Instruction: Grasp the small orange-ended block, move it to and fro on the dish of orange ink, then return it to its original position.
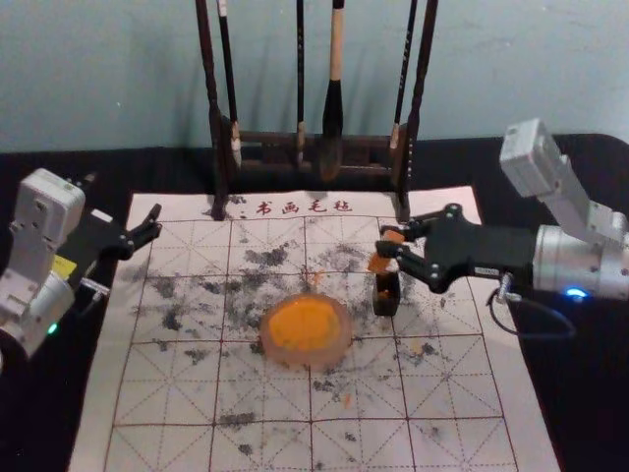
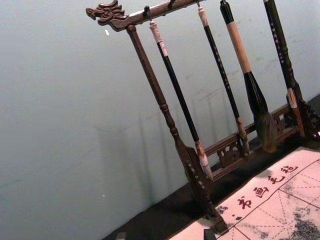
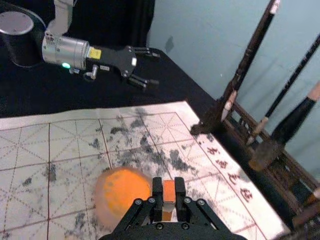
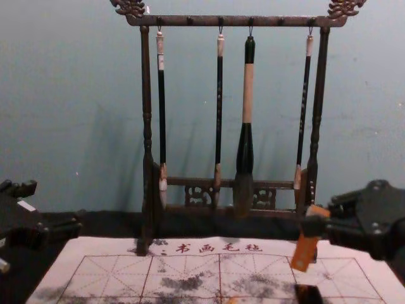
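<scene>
In the head view, my right gripper is shut on the small orange block, over the right part of the mat, just behind a small dark holder. The chest view has the block hanging tilted, above the dark holder. Both fingers of my right gripper press the block in the right wrist view. Left of the holder lies the round dish of orange ink. My left gripper stays open, parked at the mat's back left.
Behind the mat stands a dark wooden rack with several hanging brushes, its feet on the mat's back edge. The large brush hangs left of the block in the chest view. Dark ink smudges mark the mat.
</scene>
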`<act>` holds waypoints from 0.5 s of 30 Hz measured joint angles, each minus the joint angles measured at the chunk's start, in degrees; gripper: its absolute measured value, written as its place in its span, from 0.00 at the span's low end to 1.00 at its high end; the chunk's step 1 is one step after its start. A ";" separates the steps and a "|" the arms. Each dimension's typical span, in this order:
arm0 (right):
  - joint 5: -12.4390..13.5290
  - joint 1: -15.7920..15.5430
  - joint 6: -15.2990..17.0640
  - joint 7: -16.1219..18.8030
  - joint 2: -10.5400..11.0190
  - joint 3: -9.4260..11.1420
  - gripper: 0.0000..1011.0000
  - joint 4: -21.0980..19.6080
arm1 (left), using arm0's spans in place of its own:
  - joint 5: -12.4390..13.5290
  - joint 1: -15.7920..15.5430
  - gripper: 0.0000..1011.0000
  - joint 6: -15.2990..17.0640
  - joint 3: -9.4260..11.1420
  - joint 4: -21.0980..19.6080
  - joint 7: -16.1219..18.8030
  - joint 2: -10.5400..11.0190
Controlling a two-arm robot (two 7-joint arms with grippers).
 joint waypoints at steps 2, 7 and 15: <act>0.08 -0.83 -0.05 -0.30 0.52 0.38 0.15 -0.14 | 0.00 0.00 0.99 0.00 0.00 0.00 0.00 0.00; -0.10 -2.16 -0.15 -1.22 0.87 0.94 0.15 -0.05 | 0.00 0.00 0.99 0.00 0.00 0.00 0.00 0.00; -1.05 -4.32 0.28 -4.41 0.31 2.20 0.15 -0.69 | 0.00 0.00 0.99 0.00 0.00 0.00 0.00 0.00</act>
